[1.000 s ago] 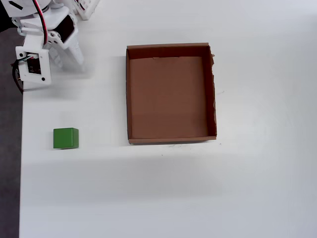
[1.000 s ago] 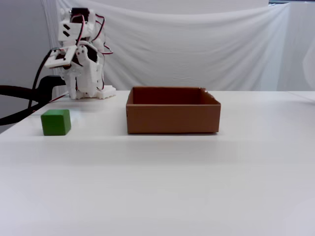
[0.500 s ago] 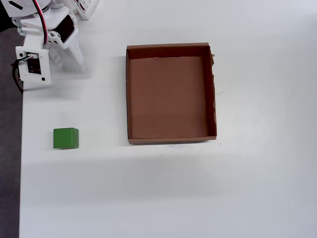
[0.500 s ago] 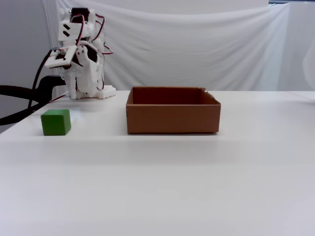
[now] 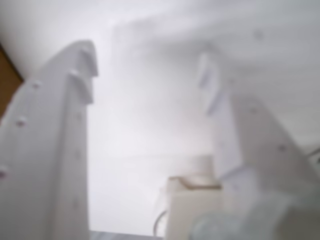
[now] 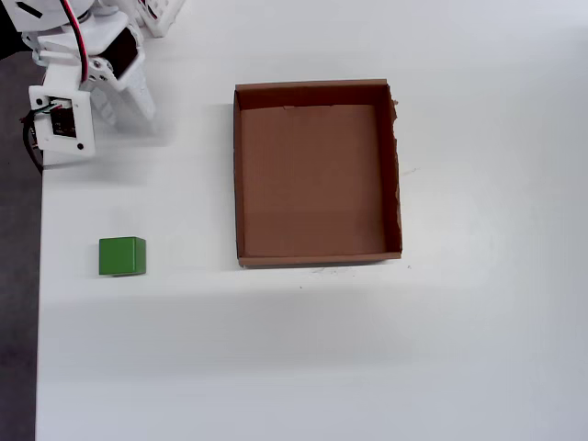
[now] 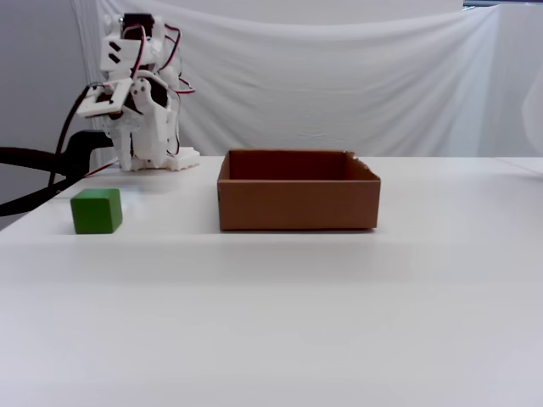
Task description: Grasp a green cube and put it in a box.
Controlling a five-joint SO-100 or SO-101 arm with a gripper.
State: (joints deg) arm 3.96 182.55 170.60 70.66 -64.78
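Green cube: we see the green cube (image 6: 122, 256) resting on the white surface (image 6: 303, 358) near its left edge in the overhead view, well apart from the box and nothing touching it; in the fixed view it (image 7: 96, 210) sits left of the box.
Box: the brown cardboard box (image 6: 241, 175) stands open-topped near the middle of the surface, with nothing inside it in the overhead view; its right wall has a ragged upper edge. In the fixed view we see its front wall (image 7: 299, 203).
Arm: the white arm (image 6: 87, 78) is folded in the upper left corner of the overhead view, with red wires on it; in the fixed view it (image 7: 136, 97) stands at the back left, behind the cube.
Jaws: in the wrist view we see the jaws (image 5: 145, 70) as 2 blurred white fingers spread wide apart, with only pale surface between them and nothing held.
Backdrop: a white cloth (image 7: 339, 85) hangs behind the surface in the fixed view.
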